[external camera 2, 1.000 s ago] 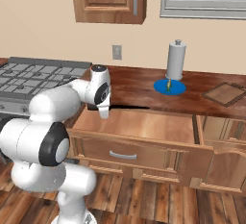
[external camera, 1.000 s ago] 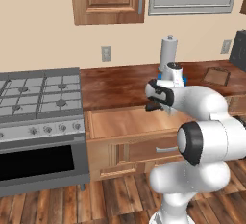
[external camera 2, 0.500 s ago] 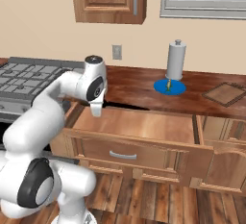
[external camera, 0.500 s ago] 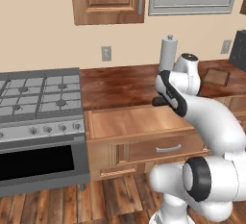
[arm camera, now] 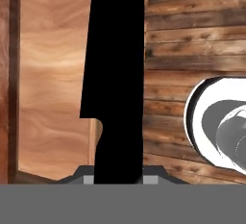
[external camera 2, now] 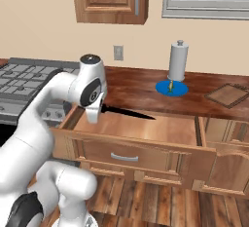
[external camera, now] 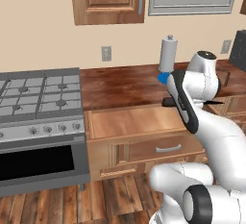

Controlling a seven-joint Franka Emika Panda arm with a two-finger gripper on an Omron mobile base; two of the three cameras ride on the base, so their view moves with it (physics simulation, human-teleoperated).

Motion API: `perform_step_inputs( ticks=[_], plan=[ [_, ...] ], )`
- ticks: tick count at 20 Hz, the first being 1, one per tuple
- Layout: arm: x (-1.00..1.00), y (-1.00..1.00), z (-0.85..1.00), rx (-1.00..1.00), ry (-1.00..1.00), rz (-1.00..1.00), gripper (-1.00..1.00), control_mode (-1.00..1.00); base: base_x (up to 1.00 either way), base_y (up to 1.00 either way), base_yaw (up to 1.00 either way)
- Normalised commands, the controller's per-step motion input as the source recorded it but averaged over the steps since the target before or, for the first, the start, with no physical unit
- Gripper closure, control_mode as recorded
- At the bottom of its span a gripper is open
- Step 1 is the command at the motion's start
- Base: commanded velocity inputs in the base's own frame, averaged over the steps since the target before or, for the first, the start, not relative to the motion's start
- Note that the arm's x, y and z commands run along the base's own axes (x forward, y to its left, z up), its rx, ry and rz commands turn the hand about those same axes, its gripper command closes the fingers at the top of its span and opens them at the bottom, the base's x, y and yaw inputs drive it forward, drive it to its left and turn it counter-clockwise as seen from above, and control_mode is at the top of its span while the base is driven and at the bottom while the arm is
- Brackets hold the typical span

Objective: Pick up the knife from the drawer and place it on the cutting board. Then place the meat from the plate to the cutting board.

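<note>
The first step was in hand: the slim kitchen knife with its black handle and thin dark blade (external camera 2: 127, 112) was out of the wide light-wood drawer (external camera 2: 146, 128) and carried in the air above its open pale floor, blade pointing toward the right end of the bench. In the hand view the blade (arm camera: 115, 74) rose straight up from between the fingertips, so the tool (arm camera: 117, 172) was clamped shut on the handle, though the fingers themselves were mostly hidden behind it.

The next move called for a long swing to the right, over the dark wooden bench (external camera 2: 136, 87), to the small rectangular brown cutting board with a darker rim (external camera 2: 226, 95) lying near the bench's far right end, then lowering the knife flat onto it.

Between knife and board stood the flat round bright blue plate (external camera 2: 172, 88) with the tiny yellow-green piece of meat (external camera 2: 170, 85) on it, and just behind that an upright white paper-towel roll (external camera 2: 178, 61); the blade probably needed to pass in front of or above both. A grey gas stove (external camera: 36, 95) sat well to the left, out of the way.
</note>
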Motion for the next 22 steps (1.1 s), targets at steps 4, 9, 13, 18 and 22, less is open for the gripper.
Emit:
perform_step_inputs(
  ticks=[4,9,13,18,22],
  plan=[
    [-0.19,-0.14,0.10,0.00,-0.03,-0.01,1.00,1.00,-0.03,-0.29,0.00],
    [0.00,0.00,0.00,0.00,0.00,0.00,1.00,1.00,0.00,-0.97,0.11],
    [0.00,0.00,0.00,0.00,0.00,0.00,1.00,1.00,0.00,-1.00,0.19],
    [0.00,0.00,0.00,0.00,0.00,0.00,1.00,1.00,0.06,-1.00,0.22],
    [0.00,0.00,0.00,0.00,0.00,0.00,1.00,1.00,0.18,-1.00,0.25]
  ],
)
